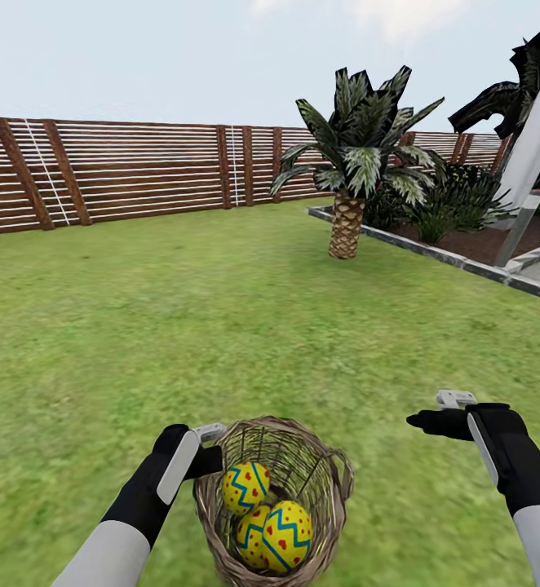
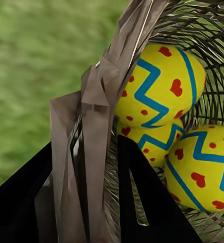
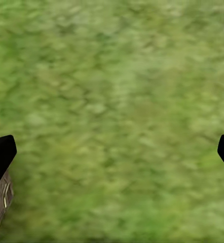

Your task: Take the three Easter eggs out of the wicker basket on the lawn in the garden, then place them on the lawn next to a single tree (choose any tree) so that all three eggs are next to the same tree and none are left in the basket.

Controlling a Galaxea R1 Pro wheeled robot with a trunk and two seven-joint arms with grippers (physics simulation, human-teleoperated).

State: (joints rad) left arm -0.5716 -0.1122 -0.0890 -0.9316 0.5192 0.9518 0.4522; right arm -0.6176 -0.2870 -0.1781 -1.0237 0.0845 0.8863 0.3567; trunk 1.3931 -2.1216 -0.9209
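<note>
The wicker basket (image 1: 221, 522) hangs in front of me above the lawn (image 1: 180, 326), tilted, with three yellow Easter eggs (image 1: 245, 487) (image 1: 286, 534) (image 1: 250, 534) piled inside. My left gripper (image 1: 209, 447) straddles the basket's left rim, one finger outside and one inside, shut on the wicker. The left wrist view shows the rim (image 2: 91, 126) pinched between the dark fingers (image 2: 147, 202), with the eggs (image 2: 160, 86) (image 2: 206, 167) (image 2: 152, 144) just beyond. My right gripper (image 1: 443, 412) hovers open over grass, right of the basket. In its wrist view the fingertips (image 3: 0, 154) are wide apart.
A short palm with a scaly trunk (image 1: 346, 224) stands ahead at the corner of a curbed planting bed (image 1: 433, 253). A pale slanted trunk (image 1: 539, 139) rises at the far right; I cannot tell whether it is a tree. A slatted wooden fence (image 1: 139, 175) closes the back.
</note>
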